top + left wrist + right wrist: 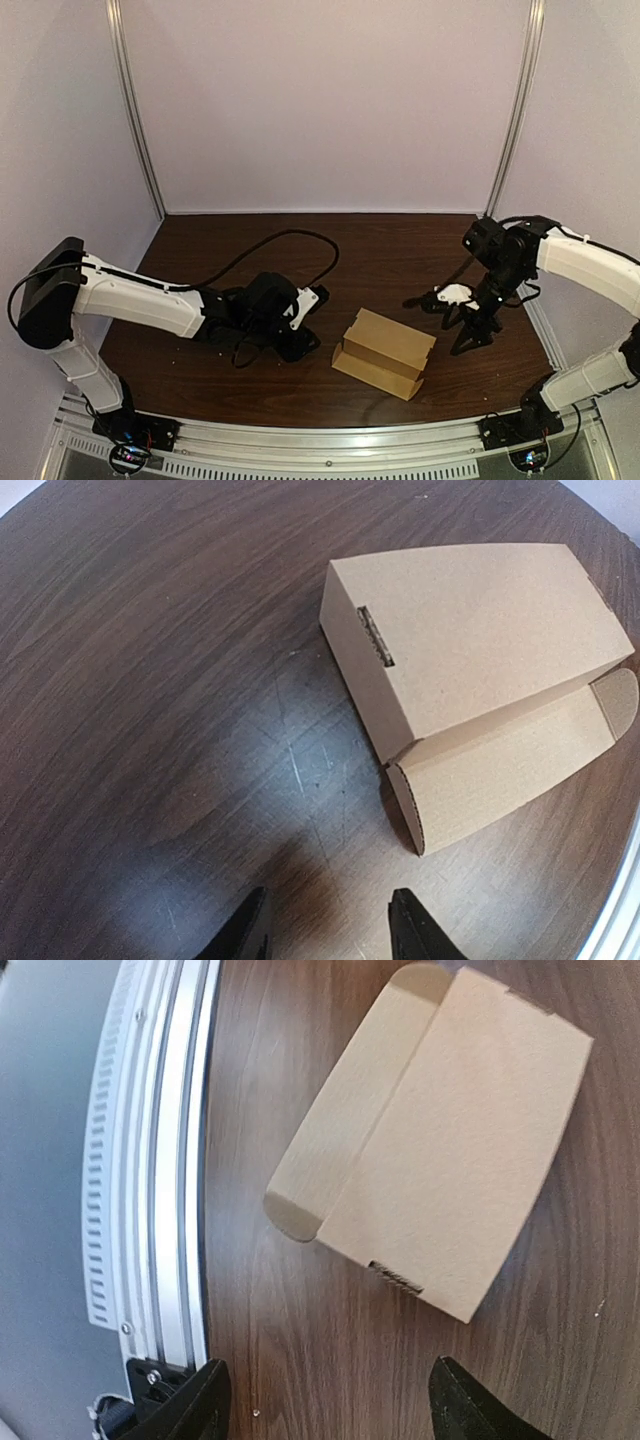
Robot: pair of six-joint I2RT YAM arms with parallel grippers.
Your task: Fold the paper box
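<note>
Surface: dark brown wooden surface (400, 250), scuffed, grain showing.
Box: flat tan cardboard box (385, 350) lying at 4 to 5 o'clock from the surface's centre. Body closed. One long round-cornered flap (500, 770) lies spread out along its near side.
Right hand (462, 325): at the box's 3 o'clock, near but apart from it. Fingers released wide, nothing between them.
Left hand (303, 343): at the box's 9 o'clock, near, not touching. Fingers parted, empty.
</note>
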